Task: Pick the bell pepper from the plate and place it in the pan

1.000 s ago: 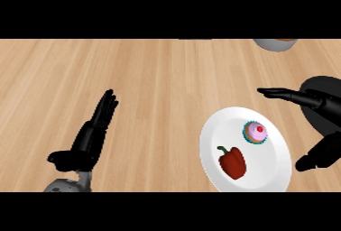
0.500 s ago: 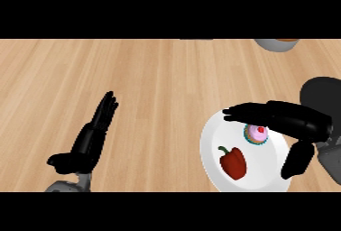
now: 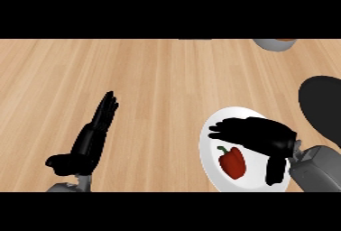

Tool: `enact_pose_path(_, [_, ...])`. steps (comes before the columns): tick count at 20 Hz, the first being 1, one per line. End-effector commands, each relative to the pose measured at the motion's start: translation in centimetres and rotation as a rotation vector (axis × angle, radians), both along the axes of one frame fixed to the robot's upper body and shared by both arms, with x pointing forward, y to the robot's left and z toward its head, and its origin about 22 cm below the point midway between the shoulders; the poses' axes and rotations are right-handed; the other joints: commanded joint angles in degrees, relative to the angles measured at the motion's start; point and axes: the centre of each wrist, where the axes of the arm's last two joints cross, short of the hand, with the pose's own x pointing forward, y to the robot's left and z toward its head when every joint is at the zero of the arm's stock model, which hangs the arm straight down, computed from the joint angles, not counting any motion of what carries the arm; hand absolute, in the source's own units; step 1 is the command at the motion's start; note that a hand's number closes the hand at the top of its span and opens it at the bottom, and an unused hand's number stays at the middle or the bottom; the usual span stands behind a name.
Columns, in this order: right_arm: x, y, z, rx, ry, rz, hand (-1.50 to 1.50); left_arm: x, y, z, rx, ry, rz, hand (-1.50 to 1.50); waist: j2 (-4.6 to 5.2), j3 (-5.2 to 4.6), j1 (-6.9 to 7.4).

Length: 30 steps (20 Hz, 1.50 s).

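A red bell pepper [image 3: 232,163] with a green stem lies on the white plate [image 3: 212,138] at the lower right of the head view. My right hand [image 3: 258,135] hovers over the plate just above and to the right of the pepper, fingers relaxed and pointing left, thumb hanging down; it holds nothing and covers the plate's far side. The dark pan [image 3: 322,107] shows partly at the right edge. My left hand [image 3: 92,135] rests open at the lower left, fingers straight and pointing up.
A grey bowl-like object [image 3: 273,43] sits at the counter's far right edge. The wooden counter [image 3: 160,81] stretches between the two hands.
My right hand has moved left and down from beside the pan to over the plate, now covering the pink item that lay beside the pepper. The left hand stays still.
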Motion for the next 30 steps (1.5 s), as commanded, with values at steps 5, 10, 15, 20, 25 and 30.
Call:
enact_pose_path(5, [0.1,0.2,-2.2,-0.038,0.011,-0.019,-1.50,0.8,0.9,-0.2,0.009,0.000,-0.004,0.00,0.02,0.00,-0.11])
enact_pose_path(10, [-1.9,1.0,-1.4,0.003,0.012,-0.058,-1.50,-0.9,0.0,0.0,-0.012,0.003,0.007,0.00,-0.06,-0.01,-0.27])
enact_pose_path(15, [0.1,3.2,-4.7,0.024,0.032,-0.055,-1.50,0.6,-0.2,0.3,0.002,0.004,-0.004,0.00,0.06,0.00,-0.02])
enact_pose_path(20, [-0.5,1.9,-5.3,-0.030,0.030,-0.064,-1.50,-0.3,-0.3,-0.7,0.018,-0.012,0.007,0.00,-0.01,0.00,-0.15])
enact_pose_path(25, [1.6,1.8,-7.1,-0.072,0.038,-0.054,-1.50,-0.7,-0.9,-0.9,-0.002,-0.010,-0.006,0.00,0.02,0.01,0.00])
enact_pose_path(30, [1.7,2.8,-9.2,-0.118,-0.023,0.072,1.50,-0.7,-0.5,0.5,0.002,-0.006,-0.005,0.00,0.07,0.03,0.33])
